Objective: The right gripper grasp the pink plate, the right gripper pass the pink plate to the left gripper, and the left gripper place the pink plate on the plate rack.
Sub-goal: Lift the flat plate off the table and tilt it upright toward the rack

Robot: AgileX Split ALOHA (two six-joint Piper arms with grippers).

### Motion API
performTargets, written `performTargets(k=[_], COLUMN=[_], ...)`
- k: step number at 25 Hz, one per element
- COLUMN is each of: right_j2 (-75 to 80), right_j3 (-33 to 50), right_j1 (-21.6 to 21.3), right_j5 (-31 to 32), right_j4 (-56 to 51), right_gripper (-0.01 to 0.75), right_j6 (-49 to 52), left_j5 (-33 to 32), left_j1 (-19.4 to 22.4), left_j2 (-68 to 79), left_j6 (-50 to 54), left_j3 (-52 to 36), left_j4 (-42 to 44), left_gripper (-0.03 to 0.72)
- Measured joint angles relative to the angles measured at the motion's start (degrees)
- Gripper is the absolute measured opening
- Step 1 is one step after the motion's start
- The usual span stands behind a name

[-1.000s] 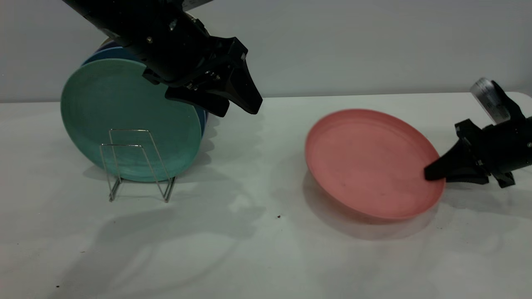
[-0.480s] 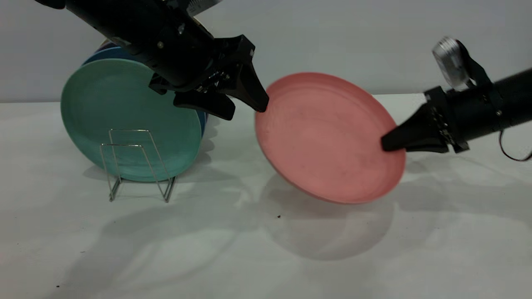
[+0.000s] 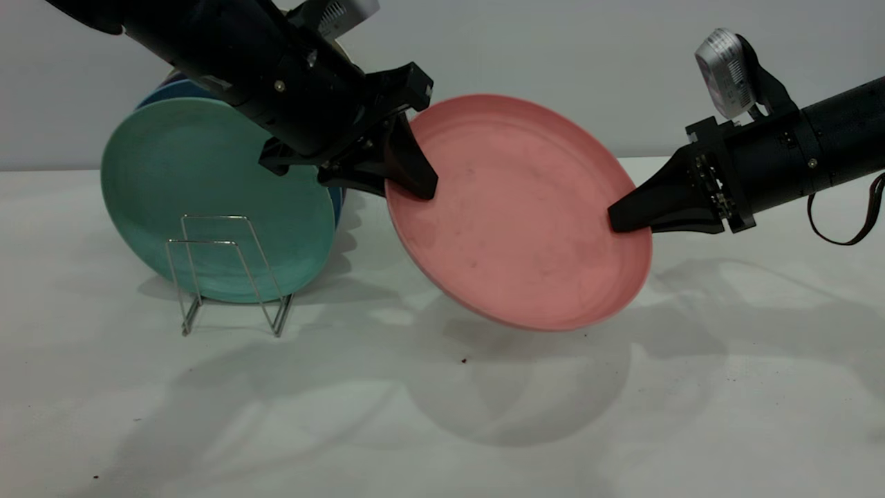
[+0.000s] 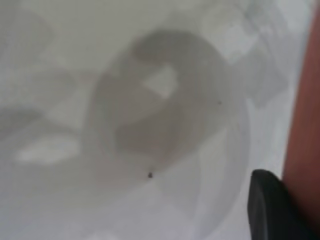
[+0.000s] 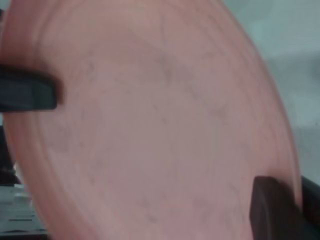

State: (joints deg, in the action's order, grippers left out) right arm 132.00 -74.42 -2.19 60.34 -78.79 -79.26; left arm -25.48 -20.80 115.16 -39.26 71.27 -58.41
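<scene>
Pink plate [image 3: 518, 214] airborne, tilted, between left tool [image 3: 415, 183], right tool [image 3: 622, 220].

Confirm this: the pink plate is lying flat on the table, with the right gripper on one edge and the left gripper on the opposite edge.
Not quite. The pink plate is not lying on the table: the exterior view shows it held tilted in the air, its shadow below it. The rest stands: the right gripper is on one edge and the left gripper on the opposite edge.
</scene>
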Motion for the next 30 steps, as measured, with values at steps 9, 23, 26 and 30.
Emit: performTargets(k=[9, 23, 26, 30], right_j2=[-7.76, -41.87, -50.03, -61.64], right_j3=[-0.05, -0.64, 3.79, 13.38], right_j1=[-0.10, -4.02, -4.02, -4.02], right_j5=[4.41, 8.10, 8.33, 8.87], right_j4=[0.62, 24.47, 29.08, 34.08], right_gripper=[0.509, 0.488, 0.431, 0.397], right_j6=[3.12, 24.26, 28.88, 32.86], left_j5=[-2.15, -13.39, -14.09, -14.40], left_j1=[0.14, 8.66, 10.28, 13.33], left_j2=[-0.41, -19.14, -24.17, -28.26], left_j6=[-6.78, -20.91, -27.66, -34.15], left_j3=[0.00, 0.00, 0.00, 0.00], left_j4=[1.64, 28.00, 33.02, 37.75], left_gripper=[0.053, 0.053, 0.053, 0.053])
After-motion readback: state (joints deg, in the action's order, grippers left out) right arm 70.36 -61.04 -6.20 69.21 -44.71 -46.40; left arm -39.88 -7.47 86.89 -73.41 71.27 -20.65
